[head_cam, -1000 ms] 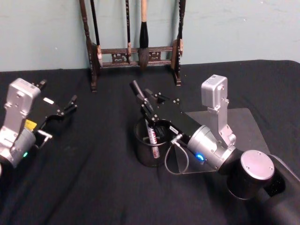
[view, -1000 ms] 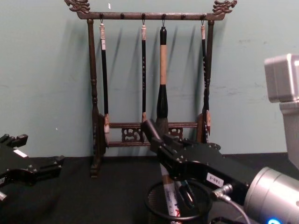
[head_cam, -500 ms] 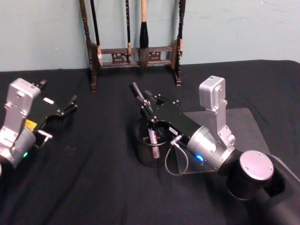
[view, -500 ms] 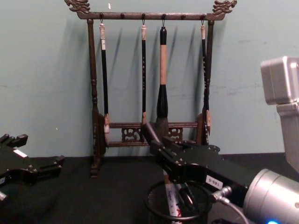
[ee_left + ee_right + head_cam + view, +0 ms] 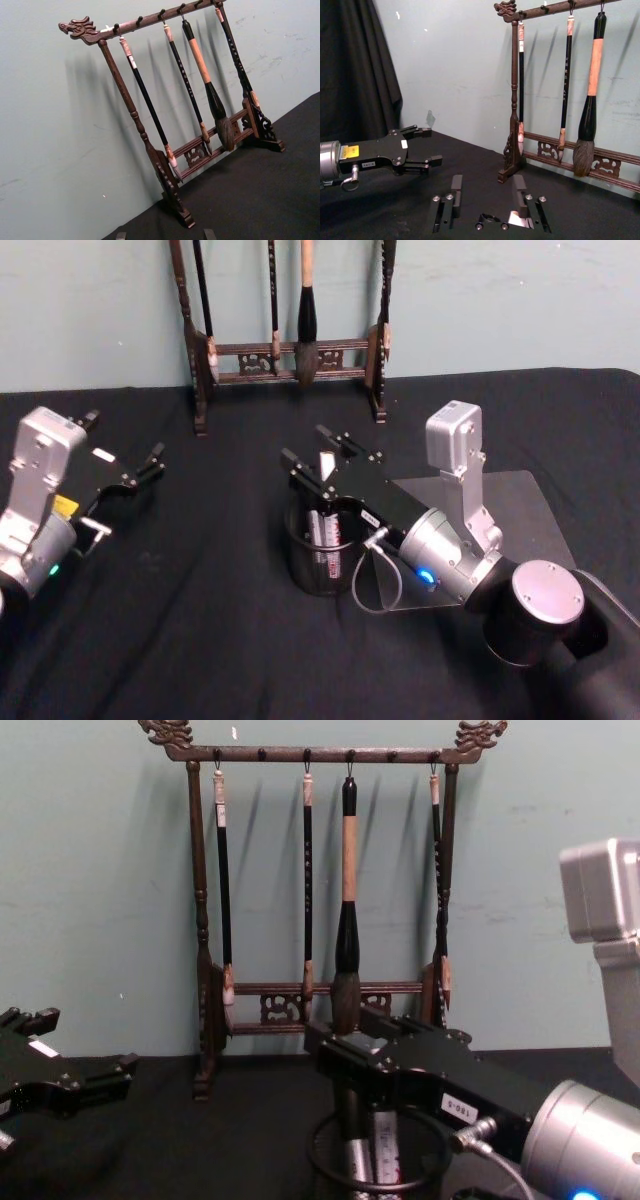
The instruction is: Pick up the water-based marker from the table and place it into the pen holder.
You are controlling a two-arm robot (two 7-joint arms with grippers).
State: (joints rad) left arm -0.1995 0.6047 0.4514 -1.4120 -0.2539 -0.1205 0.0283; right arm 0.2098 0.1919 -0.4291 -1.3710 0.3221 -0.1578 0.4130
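My right end effector (image 5: 322,457) is released above the pen holder (image 5: 322,562), the water-based marker (image 5: 322,530) inside; I should lift straight up, clear of the rim.

Pen holder (image 5: 322,558) mid-worktop (image 5: 200,640) with the marker (image 5: 322,530) standing inside, right tool (image 5: 325,462) directly above its rim, jaws spread, brush rack (image 5: 290,350) behind at the wall, left tool (image 5: 150,465) well apart at the left edge.

Head looks down, chest level; both wrists face the brush rack (image 5: 320,890).
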